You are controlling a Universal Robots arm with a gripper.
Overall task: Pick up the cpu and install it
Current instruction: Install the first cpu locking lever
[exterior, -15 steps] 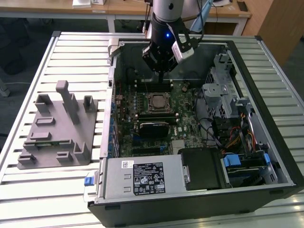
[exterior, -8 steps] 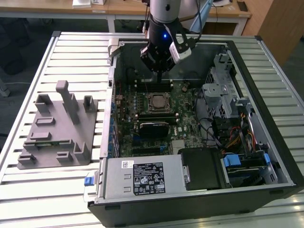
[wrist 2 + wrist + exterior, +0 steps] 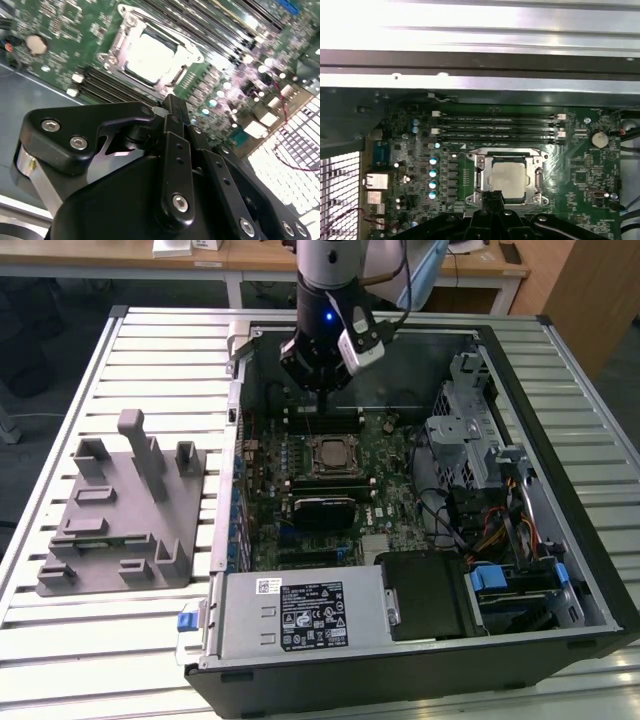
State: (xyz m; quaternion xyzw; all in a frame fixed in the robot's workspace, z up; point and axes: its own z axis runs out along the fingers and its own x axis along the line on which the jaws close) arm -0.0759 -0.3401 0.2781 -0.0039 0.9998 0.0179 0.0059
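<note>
Hanging inside the open case [image 3: 400, 675] over the memory slots [image 3: 345, 423], fingers drawn together on nothing: the gripper [image 3: 322, 405]. Seated in the socket mid-case, the cpu [image 3: 332, 455]; outside the case, toward the exterior view's left, a grey tray [image 3: 120, 540]. Shown close in both wrist views — the metal frame [image 3: 479, 175] around the cpu.

Can't see the cpu [image 3: 509, 176] whole in the first wrist view: one edge tucked behind the gripper [image 3: 492, 197]. Can't make out its top in the second wrist view, washed out white. Can't see much of the motherboard [image 3: 60, 30] there either, blocked by the gripper body. Exterior view: can't follow the arm [image 3: 325, 270] past the frame edge. Case [image 3: 400, 675] cropped at its near right corner. Can't resolve print on the label [image 3: 312, 615].
</note>
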